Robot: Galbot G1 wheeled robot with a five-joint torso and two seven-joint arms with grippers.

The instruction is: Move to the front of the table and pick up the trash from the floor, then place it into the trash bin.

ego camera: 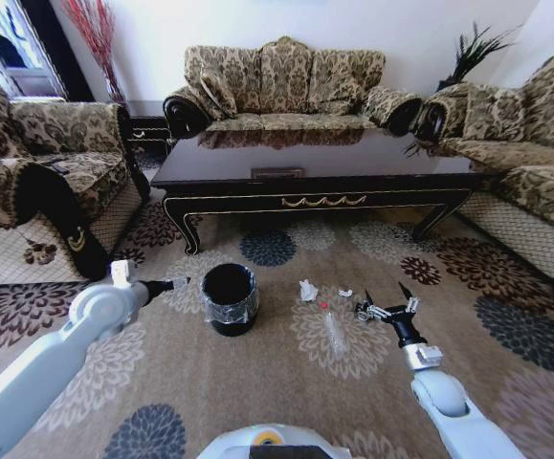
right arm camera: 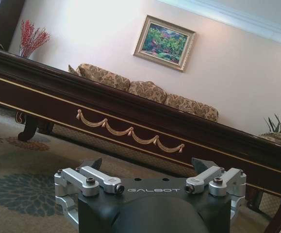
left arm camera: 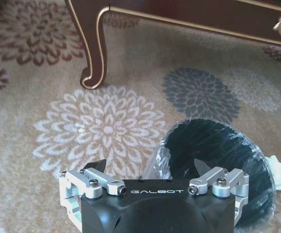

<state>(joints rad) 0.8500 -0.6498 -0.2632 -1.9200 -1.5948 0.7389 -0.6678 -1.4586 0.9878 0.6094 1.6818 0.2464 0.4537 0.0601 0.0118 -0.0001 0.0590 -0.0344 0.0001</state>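
Observation:
The black trash bin (ego camera: 229,298) wrapped in clear plastic stands on the patterned floor (ego camera: 286,392) in front of the dark table (ego camera: 257,161). Right of the bin lie a crumpled white paper wad (ego camera: 307,290), a small white scrap (ego camera: 345,293) and a clear bottle with a red cap (ego camera: 332,330). My right gripper (ego camera: 388,298) hovers open just right of this trash, empty. My left gripper (ego camera: 176,283) is open left of the bin. In the left wrist view the left gripper (left arm camera: 149,167) sits beside the bin (left arm camera: 218,155). The right gripper (right arm camera: 147,165) faces the table's gold-trimmed apron (right arm camera: 130,121).
Patterned sofas stand on the left (ego camera: 37,172), behind the table (ego camera: 286,86) and on the right (ego camera: 525,143). A curved table leg (left arm camera: 94,48) rises near the bin. Open carpet spreads in front of the table.

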